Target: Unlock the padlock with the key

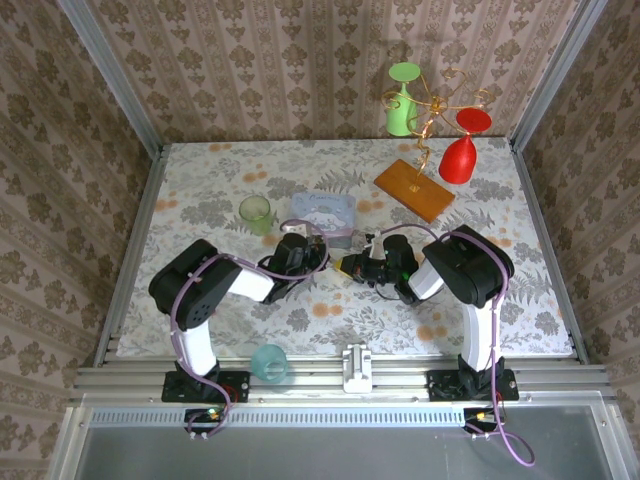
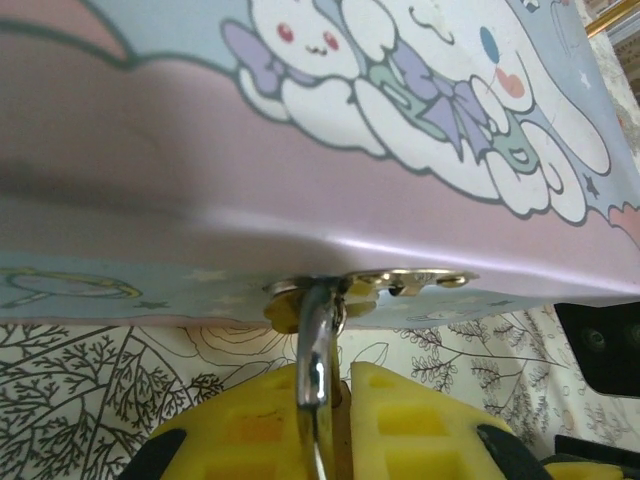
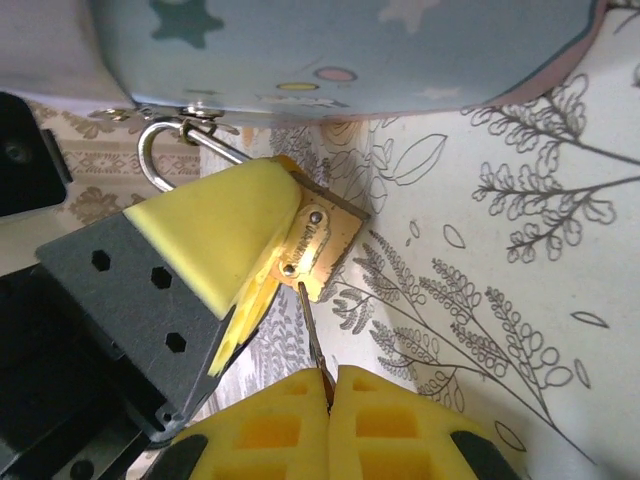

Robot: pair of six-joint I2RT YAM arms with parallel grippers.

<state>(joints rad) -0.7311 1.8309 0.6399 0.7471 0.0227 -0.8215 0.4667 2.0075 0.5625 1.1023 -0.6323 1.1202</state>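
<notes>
At the front wall of the pale blue box [image 2: 300, 180], the padlock [image 3: 322, 240] is hooked by its shackle [image 3: 150, 165] through the box's small metal hasp [image 2: 410, 280], close over the patterned tablecloth [image 3: 520, 300].

Left gripper [image 2: 335, 395]: clenched on the padlock, yellow pads on either side of the shackle and upper body.

Right gripper [image 3: 330, 385]: clenched on the key [image 3: 311, 345], whose thin blade runs from the fingertips to the underside of the brass body. How deep it sits in the keyway cannot be told.

Step in hand, as judged: seating and turning the key. To do it well, the blade should be kept in line with the keyway and pushed fully home before any twist. The wrist should then rotate it about its own axis, with no sideways load on so slender a shank. The left grip must resist the twist so that the body does not swing on the hasp.

Materials and shapes:
- Padlock body: a flat, square-cornered brass block with a stamped face and two small rivets.
- Shackle: a bright, polished silver loop, round in section.
- Key: dark, narrow metal.
- Pads: soft-looking yellow wedges with waffle-moulded backs, on black fingers pierced by hexagonal holes.
- Box: smooth and glossy, printed with long-eared cartoon animals, stars and clouds.
- Cloth: matt, with line-drawn ferns.
</notes>
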